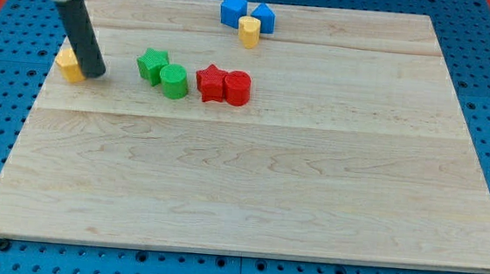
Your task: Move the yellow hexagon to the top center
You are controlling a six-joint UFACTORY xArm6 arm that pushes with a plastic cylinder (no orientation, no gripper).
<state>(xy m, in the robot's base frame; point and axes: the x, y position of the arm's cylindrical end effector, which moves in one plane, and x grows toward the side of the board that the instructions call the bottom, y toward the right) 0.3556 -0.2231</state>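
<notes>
A yellow block stands near the view's top centre, touching the blue blocks above it. A second yellow block (68, 65) sits at the board's left edge; the rod partly hides it but it looks like the hexagon. My tip (96, 75) rests on the board right against this left yellow block's right side, far to the left of the other yellow block. The dark rod slants up to the view's top left corner.
A blue cube (232, 10) and a second blue block (263, 18) sit at the top centre. A green star (152, 63) touches a green cylinder (174, 81). A red star (209, 82) touches a red cylinder (237, 88). The wooden board (249, 190) lies on a blue pegboard.
</notes>
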